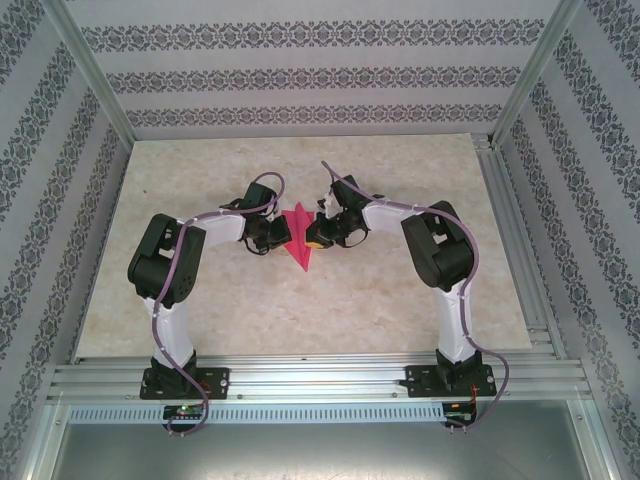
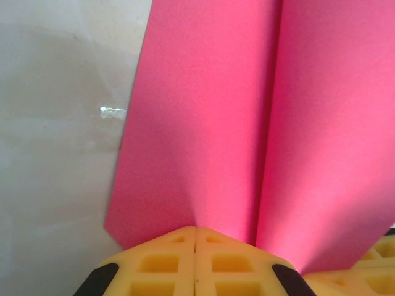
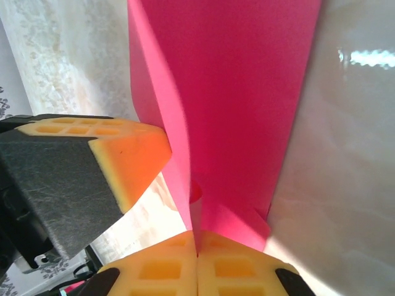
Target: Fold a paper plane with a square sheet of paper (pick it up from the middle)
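Pink paper plane point(image 2: 247, 123) is pinched by left hand point(image 2: 195, 246) and right hand point(image 3: 197, 250), pointing toward each other.

Surface: pale beige marbled tabletop point(image 1: 390, 300), flat, glossy in spots.
Edges: I see silver alu rails point(image 1: 320, 372) near + right side.
On it: magenta-pink folded paper plane point(image 1: 298, 240) mid-table; can't tell if touching.

No text, label, brand, number or sign is legible on any surface. The bands on the walls point(image 1: 300, 75) are a repeating ornamental pattern, not characters.
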### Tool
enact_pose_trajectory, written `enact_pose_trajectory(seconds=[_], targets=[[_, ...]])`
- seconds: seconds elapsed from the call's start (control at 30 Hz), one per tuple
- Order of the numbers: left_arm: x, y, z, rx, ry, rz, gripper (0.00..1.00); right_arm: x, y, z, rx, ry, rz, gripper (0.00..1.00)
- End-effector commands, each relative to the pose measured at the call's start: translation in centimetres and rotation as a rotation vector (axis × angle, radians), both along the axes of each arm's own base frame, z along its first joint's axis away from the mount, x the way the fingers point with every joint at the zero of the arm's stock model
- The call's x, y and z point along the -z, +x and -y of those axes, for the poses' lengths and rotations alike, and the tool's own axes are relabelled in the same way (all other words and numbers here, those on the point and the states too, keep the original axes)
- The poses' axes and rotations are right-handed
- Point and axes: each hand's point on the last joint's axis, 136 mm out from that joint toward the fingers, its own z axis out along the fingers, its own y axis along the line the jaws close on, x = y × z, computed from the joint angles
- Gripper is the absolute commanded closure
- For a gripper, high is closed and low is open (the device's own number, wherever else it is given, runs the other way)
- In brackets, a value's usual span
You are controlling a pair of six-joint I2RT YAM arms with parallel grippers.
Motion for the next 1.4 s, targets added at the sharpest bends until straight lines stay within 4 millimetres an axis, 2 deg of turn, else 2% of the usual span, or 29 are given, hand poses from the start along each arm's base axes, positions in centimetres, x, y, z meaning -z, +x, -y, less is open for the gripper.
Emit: enact_pose_trajectory(seconds=[0.0, 0.13, 0.3, 0.8, 1.37], targets=[[2.1, -1.2, -0.7, 0.021, 0.067, -0.056, 0.92, 0.6, 0.3, 0.1, -0.024, -0.001, -0.009, 0.94], [2.2, -1.3, -0.7, 0.026, 0.075, -0.057, 0.92, 0.9, 0.4, 0.3, -0.018, 0.007, -0.012, 0.94], [2.3, -1.3, -0.9, 0.029, 0.083, -0.061, 0.92, 0.3, 0.9, 0.6, -0.028, 0.024, -0.006, 0.94], [2.4, -1.3, -1.0, 0.041, 0.098, -0.062, 0.92, 1.5, 0.9, 0.9, -0.098, -0.024, -0.017, 0.94], [2.9, -1.6, -1.4, 0.047, 0.130, -0.073, 0.93, 0.7, 2.0, 1.1, -0.119, -0.027, 0.011, 0.94]])
